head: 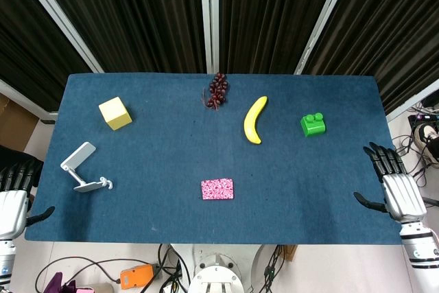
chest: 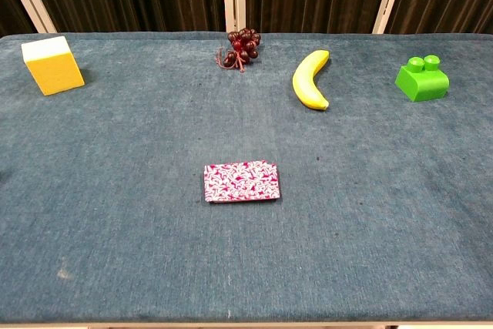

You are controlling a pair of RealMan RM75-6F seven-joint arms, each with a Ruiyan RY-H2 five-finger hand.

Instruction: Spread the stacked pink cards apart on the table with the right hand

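Observation:
The pink patterned cards (head: 217, 189) lie in one neat stack near the table's front middle, seen closer in the chest view as cards (chest: 241, 182). My right hand (head: 394, 187) hovers at the table's right edge, fingers spread and holding nothing, well to the right of the stack. My left hand (head: 15, 190) sits off the left edge, fingers apart and empty. Neither hand shows in the chest view.
On the blue table (head: 151, 156) a yellow block (head: 115, 113) sits back left, dark grapes (head: 217, 90) at back centre, a banana (head: 254, 120) and a green brick (head: 313, 125) to the right. A white hinged piece (head: 84, 167) lies front left.

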